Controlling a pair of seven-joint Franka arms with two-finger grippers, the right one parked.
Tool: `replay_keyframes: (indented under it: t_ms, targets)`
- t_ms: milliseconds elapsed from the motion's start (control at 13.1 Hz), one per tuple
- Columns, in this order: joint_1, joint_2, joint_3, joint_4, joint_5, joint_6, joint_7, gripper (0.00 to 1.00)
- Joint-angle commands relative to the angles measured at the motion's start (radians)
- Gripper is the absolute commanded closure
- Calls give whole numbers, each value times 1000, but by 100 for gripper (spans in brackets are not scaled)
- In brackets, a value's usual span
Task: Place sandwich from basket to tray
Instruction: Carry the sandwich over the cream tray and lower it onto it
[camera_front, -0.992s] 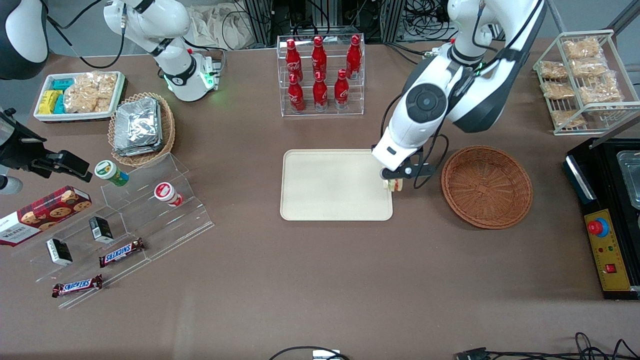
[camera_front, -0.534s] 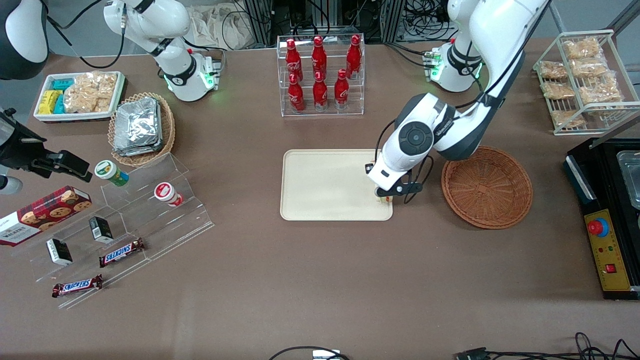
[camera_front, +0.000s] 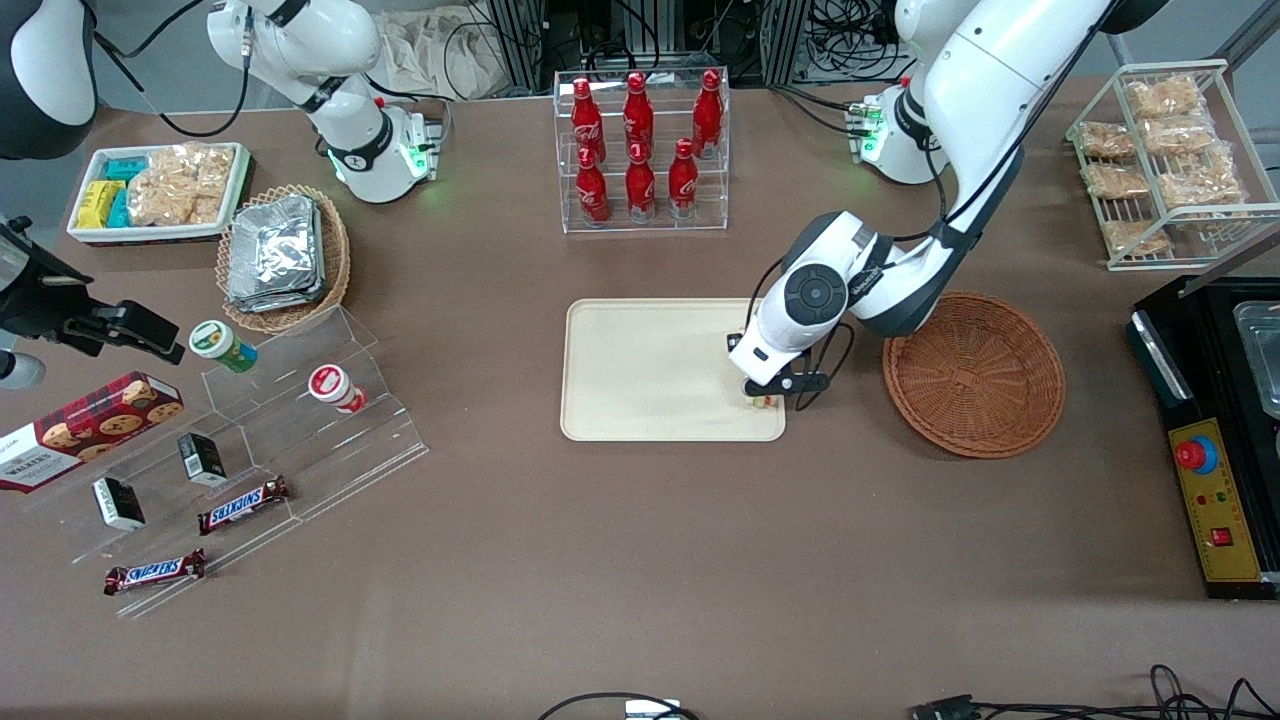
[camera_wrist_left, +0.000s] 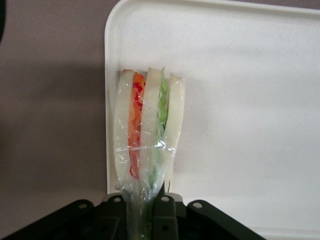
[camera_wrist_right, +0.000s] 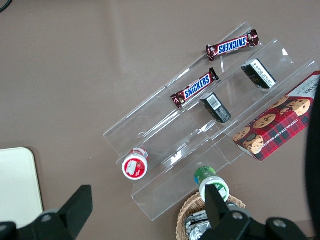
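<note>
Pincer (camera_front: 768, 397) clamping sandwich (camera_wrist_left: 146, 135) over tray (camera_front: 650, 370) edge.

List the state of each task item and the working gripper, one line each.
sandwich: clear-wrapped, gripped by one end, above the tray's edge nearest the basket.
gripper: shut on the sandwich, low over that edge.
tray: flat on the table, nothing lying on it.
basket: empty, beside the tray.

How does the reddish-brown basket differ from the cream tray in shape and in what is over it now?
The basket is round and woven; the tray is rectangular and smooth. The basket holds nothing; the gripper, shut on the sandwich, is over the tray's edge nearest the basket. Both rest on the table.
</note>
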Motion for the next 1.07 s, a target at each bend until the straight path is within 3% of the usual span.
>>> replay_keyframes:
  t_ms: [0, 76, 153, 686, 992]
  targets:
    - [-3, -3, -2, 4, 19, 10, -22, 82]
    - [-2, -5, -2, 4, 19, 10, -22, 29]
    - [-2, -9, -2, 4, 19, 10, -22, 0]
    - [9, -75, -4, 42, 14, -90, -17, 0]
    - [42, -149, -2, 246, -3, -338, 0, 0]
